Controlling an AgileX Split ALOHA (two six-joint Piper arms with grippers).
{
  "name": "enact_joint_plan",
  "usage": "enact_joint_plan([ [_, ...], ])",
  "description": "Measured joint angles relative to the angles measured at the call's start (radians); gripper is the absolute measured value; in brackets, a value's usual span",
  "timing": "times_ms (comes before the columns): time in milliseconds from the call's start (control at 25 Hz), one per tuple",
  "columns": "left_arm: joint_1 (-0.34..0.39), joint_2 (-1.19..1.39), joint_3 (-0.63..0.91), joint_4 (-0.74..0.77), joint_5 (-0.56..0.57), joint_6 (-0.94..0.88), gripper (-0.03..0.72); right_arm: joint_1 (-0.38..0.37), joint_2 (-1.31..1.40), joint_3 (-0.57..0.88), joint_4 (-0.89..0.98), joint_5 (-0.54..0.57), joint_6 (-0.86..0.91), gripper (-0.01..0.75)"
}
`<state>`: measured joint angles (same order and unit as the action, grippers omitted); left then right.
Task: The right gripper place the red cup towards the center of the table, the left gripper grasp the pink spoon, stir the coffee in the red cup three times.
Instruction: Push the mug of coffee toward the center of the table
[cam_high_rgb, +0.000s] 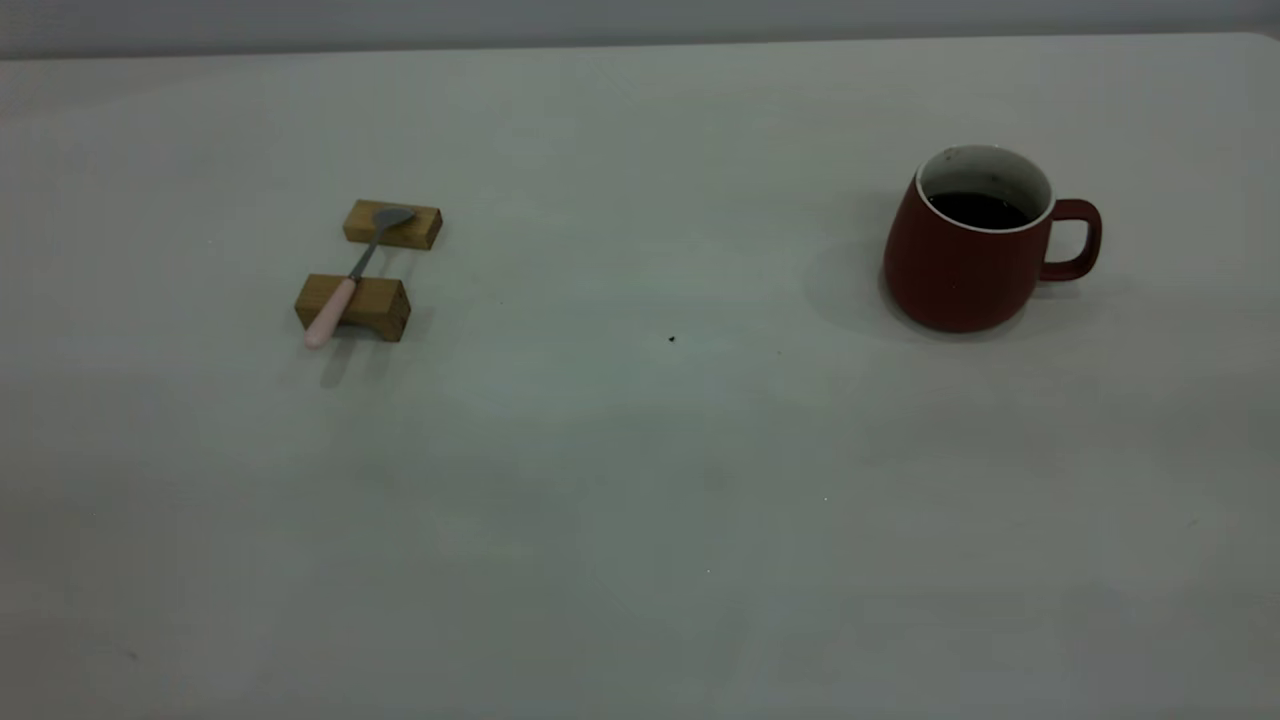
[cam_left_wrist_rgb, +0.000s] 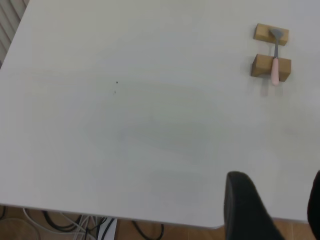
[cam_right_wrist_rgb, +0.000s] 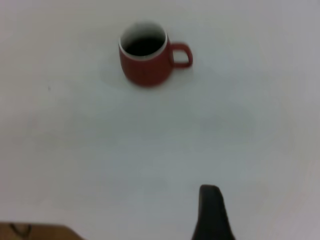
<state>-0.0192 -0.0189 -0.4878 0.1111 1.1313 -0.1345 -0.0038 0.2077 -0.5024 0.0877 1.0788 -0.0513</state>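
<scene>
the red cup (cam_high_rgb: 965, 262) stands upright on the right side of the tabletop (cam_high_rgb: 640, 500), with its handle turned to the right edge. inside it sits the coffee (cam_high_rgb: 978, 208), dark and low under the white rim. nothing touches the cup and nothing stands close to it.

far off on the left side lies the pink spoon (cam_high_rgb: 345, 285). it rests across two small wooden blocks: its grey bowl is on the far block (cam_high_rgb: 405, 232) and its pink handle goes over the near block (cam_high_rgb: 375, 305) and sticks out past it. a tiny dark speck (cam_high_rgb: 671, 339) sits on the tabletop between the spoon and the cup.

the left claw (cam_left_wrist_rgb: 272, 212) hangs above the tabletop edge, well away from the spoon, with its two dark fingers spread apart. the right claw (cam_right_wrist_rgb: 212, 212) shows only one dark finger, well away from the cup, so i cannot tell if it is spread or pressed together.

the tabletop is pale and plain. cables (cam_left_wrist_rgb: 75, 222) lie on the floor under its edge.
</scene>
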Motion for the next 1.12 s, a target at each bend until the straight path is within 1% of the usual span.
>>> enact_joint_plan([
  [280,0.0,0.0,0.0,0.0,0.0,0.0,0.389,0.0,0.429,-0.138,-0.065,-0.07,-0.074,0.588],
  [440,0.0,0.0,0.0,0.0,0.0,0.0,0.389,0.0,0.662,-0.209,-0.075,-0.115,-0.15,0.593],
  [600,0.0,0.0,0.0,0.0,0.0,0.0,0.389,0.0,0.867,-0.255,-0.065,-0.226,-0.29,0.598],
  [760,0.0,0.0,0.0,0.0,0.0,0.0,0.389,0.0,1.055,-0.324,-0.012,-0.264,-0.436,0.649],
  [880,0.0,0.0,0.0,0.0,0.0,0.0,0.389,0.0,1.172,-0.383,-0.005,-0.277,-0.52,0.686],
  [1000,0.0,0.0,0.0,0.0,0.0,-0.001,0.389,0.011,1.283,-0.424,-0.007,-0.296,-0.59,0.698],
  [1120,0.0,0.0,0.0,0.0,0.0,-0.001,0.389,0.045,1.399,-0.464,-0.022,-0.338,-0.65,0.698],
])
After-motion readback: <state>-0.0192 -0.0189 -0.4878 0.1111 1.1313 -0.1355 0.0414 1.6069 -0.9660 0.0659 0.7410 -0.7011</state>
